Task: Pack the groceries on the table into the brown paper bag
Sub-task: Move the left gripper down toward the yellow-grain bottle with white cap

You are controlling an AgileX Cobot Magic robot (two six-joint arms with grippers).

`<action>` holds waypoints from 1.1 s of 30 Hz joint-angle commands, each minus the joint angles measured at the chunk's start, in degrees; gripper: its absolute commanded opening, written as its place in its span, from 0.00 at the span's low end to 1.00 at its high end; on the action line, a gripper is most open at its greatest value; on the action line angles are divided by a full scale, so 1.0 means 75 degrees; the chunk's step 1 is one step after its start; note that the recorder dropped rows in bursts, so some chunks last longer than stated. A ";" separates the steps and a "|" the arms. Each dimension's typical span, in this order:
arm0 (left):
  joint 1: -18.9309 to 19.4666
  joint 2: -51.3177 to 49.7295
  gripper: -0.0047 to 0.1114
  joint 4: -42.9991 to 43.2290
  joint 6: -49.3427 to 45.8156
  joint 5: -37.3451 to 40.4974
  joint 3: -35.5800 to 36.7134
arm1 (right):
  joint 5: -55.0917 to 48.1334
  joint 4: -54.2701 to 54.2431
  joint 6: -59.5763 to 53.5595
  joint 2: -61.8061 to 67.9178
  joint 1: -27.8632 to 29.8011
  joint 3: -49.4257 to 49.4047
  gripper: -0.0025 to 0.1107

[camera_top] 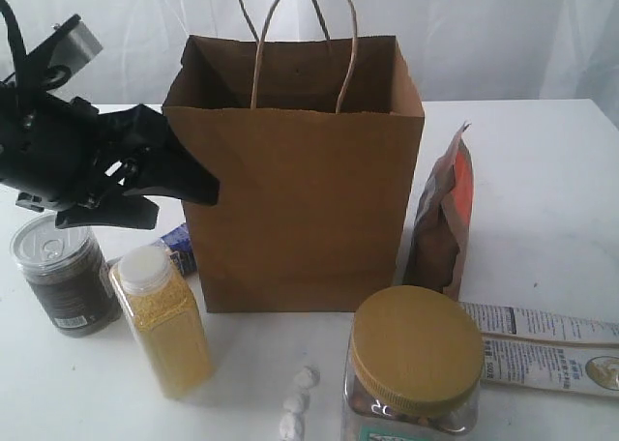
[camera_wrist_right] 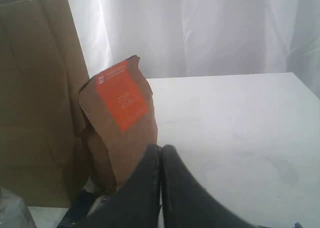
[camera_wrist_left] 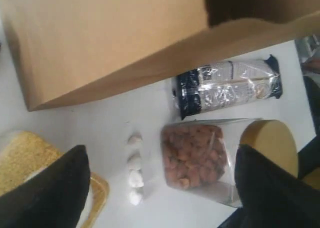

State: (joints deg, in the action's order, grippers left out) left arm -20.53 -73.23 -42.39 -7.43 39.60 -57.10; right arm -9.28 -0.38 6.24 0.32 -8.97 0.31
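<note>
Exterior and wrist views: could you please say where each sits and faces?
Exterior: off the arms, facing the brown paper bag; left arm, jaws open, shows.
Left wrist: on the left arm, looking down at the gold-lidded jar; both jaws show.
Right wrist: low, level toward the brown-orange pouch; shut jaws show.
Exterior and right wrist share the pouch.

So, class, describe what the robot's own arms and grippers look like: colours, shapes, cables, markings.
The left gripper is matte black, with long angular fingers tapering to wedge tips. A silver-grey block sits on its black wrist, and a black cable curves off it. The right gripper has smooth, rounded black fingers. No markings are visible.
</note>
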 commanded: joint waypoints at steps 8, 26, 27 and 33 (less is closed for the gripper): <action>-0.0028 0.0021 0.73 0.0790 0.1814 0.0045 -0.0023 | 0.0042 0.0009 0.0007 -0.0043 0.0048 -0.0041 0.02; -0.0740 -0.0079 0.73 0.4589 0.4906 0.1603 -0.0974 | 0.0042 0.0009 0.0007 -0.0043 0.0048 -0.0041 0.02; -0.0941 -0.0168 0.73 0.4805 0.5126 0.1566 -0.0974 | 0.0042 0.0009 0.0007 -0.0043 0.0048 -0.0041 0.02; -0.1512 -0.0548 0.73 0.5432 0.5966 0.1387 -0.0974 | 0.0042 0.0009 0.0007 -0.0043 0.0048 -0.0041 0.02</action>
State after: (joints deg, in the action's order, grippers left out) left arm -30.34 -76.44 -3.30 34.13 50.20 -64.00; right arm -9.28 -0.38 6.24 0.32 -8.97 0.31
